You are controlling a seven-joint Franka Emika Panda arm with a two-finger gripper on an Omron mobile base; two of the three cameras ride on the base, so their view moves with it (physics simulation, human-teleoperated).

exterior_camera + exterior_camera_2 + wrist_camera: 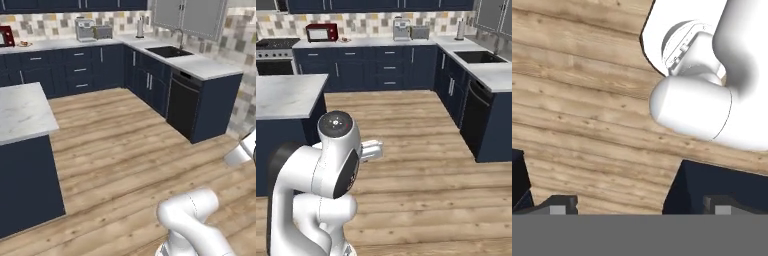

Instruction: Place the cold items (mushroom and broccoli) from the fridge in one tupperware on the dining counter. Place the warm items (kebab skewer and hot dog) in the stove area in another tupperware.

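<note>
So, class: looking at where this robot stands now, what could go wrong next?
The island counter stands close on the base's left; driving on could clip its corner. The gripper is open and empty, pointing down at the wooden floor, so a wide arm swing near the island could strike it.

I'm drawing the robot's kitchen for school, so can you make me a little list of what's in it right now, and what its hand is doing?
room: kitchen with dark blue cabinets and a wood floor
island counter: white marble top, bare where visible
sink: in the corner counter
dishwasher: black, below the counter by the sink
red microwave: on the back counter
stove: at the far left
toaster: on the back counter
gripper: open, holding nothing, pointing down at the floor
food: some on a small plate beside the red microwave
tupperware: none in sight
</note>
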